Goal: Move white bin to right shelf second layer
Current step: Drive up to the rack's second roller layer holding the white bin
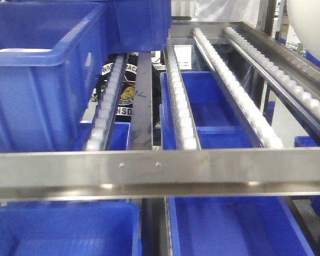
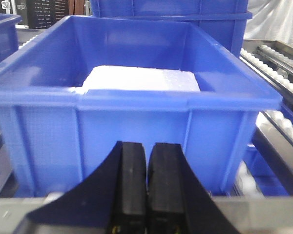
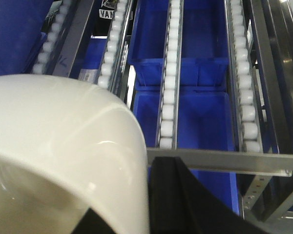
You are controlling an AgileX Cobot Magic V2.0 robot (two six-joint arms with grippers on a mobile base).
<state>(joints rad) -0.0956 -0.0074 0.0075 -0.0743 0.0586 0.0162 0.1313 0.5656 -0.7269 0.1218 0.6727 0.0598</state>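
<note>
Left gripper [image 2: 146,185] clenched, fingers pressed together and holding nothing, just before a blue crate [image 2: 132,112] with white foam [image 2: 141,80] inside. Roller level [image 1: 224,80] with steel front bar [image 1: 160,170] lies centre. Right gripper [image 3: 151,204] grips the white bin [image 3: 58,156] by its rim, held above the rollers at the rack's right.
</note>
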